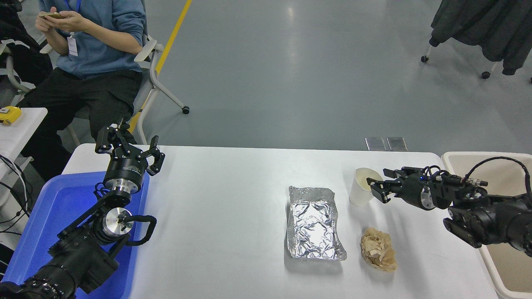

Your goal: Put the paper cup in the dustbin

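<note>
The white paper cup [360,192] stands upright on the white table [232,199], right of centre. My right gripper [379,181] reaches in from the right at rim height, open. Its near fingertip overlaps the cup's right rim and its far fingertip is just right of the rim. I cannot tell whether they touch it. The beige dustbin [454,157] sits at the table's right edge, partly hidden behind my right arm. My left gripper [126,145] is parked open at the lower left, above the blue tray.
A silver foil tray [314,222] lies left of the cup. A crumpled brown paper ball [377,249] lies in front of the cup. A blue plastic tray [50,216] sits under my left arm. A seated person [91,45] is at the far left.
</note>
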